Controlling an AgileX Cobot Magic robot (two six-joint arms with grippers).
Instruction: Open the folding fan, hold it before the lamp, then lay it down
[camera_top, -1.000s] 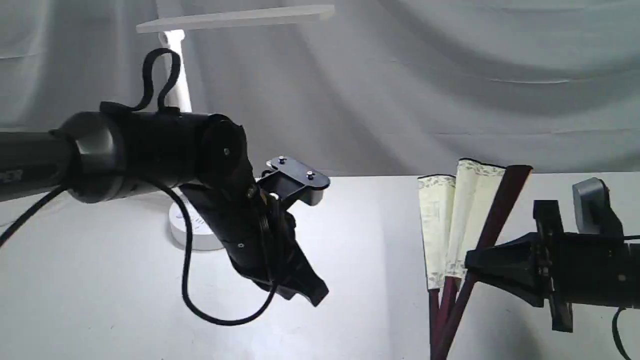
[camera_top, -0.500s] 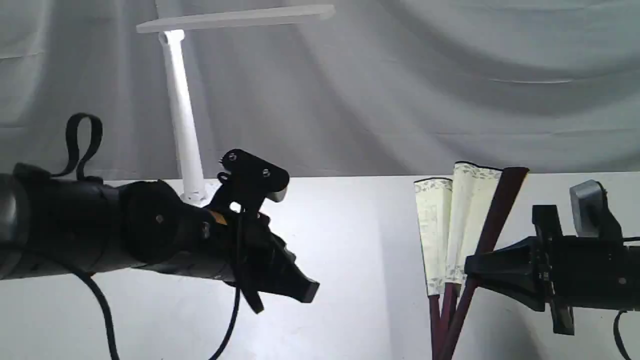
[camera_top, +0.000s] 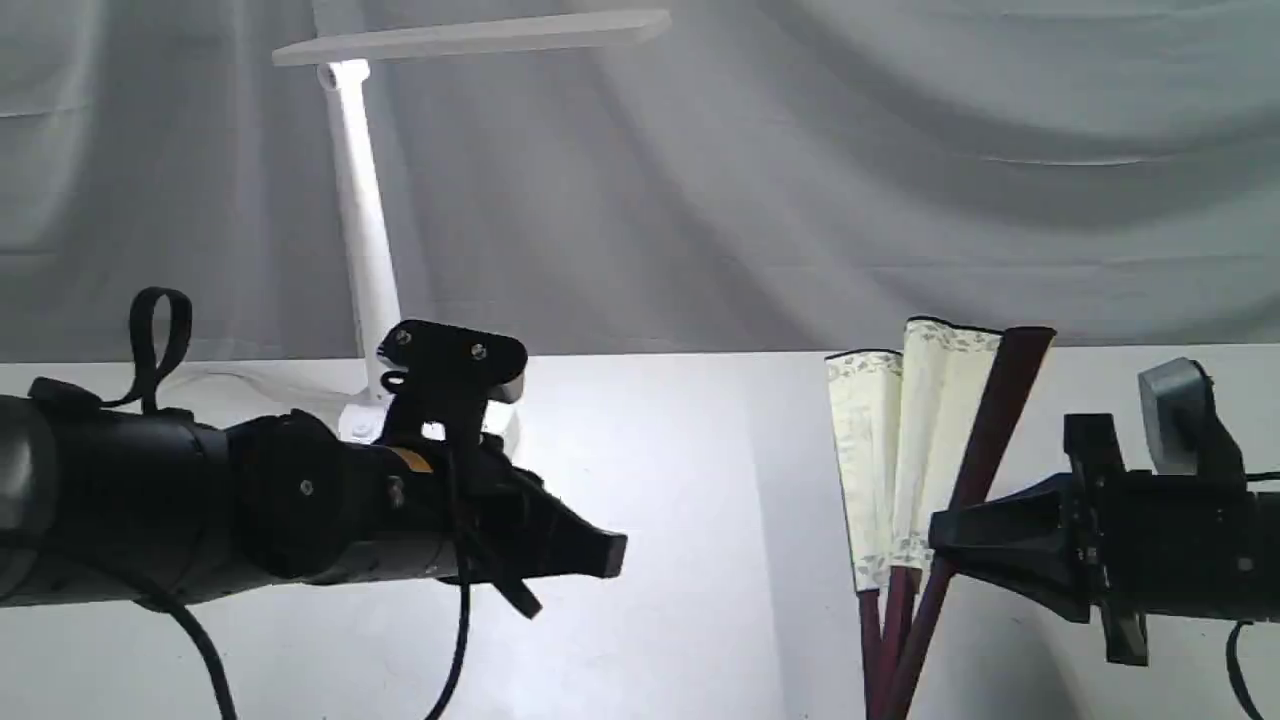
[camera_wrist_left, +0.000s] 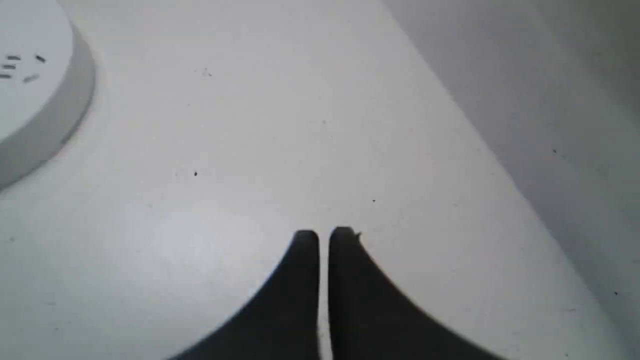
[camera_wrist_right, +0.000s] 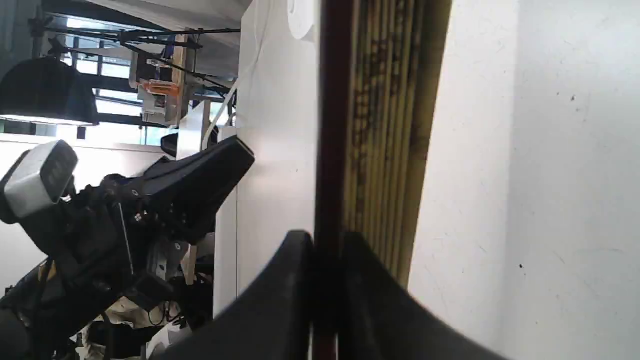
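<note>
Cream paper and dark maroon wood: item one, the folding fan (camera_top: 930, 450). We log it at the right of the exterior view, standing roughly upright and only partly spread, with a few pleats fanned to the left of one tilted guard. The right gripper (camera_top: 940, 547) pinches that guard between its jaws, low on the paper. The fan's lower end is cut off by the picture's edge, so we cannot tell whether it touches the worktop (camera_top: 700, 450). Columns of dark writing show on the folded pleats in the right wrist view, too blurred for us to read. A grey patterned border runs along the top edge.

Item two, the lamp (camera_top: 365, 250): white, with an upright stem and a long flat head, at the rear left, well apart from the fan. Its round base is partly hidden behind the left arm, and the small dark marks on it are illegible.

Item three, the left gripper (camera_top: 612, 550): jaws pressed together with a hairline slit between them, above the worktop near the lamp's base.
</note>
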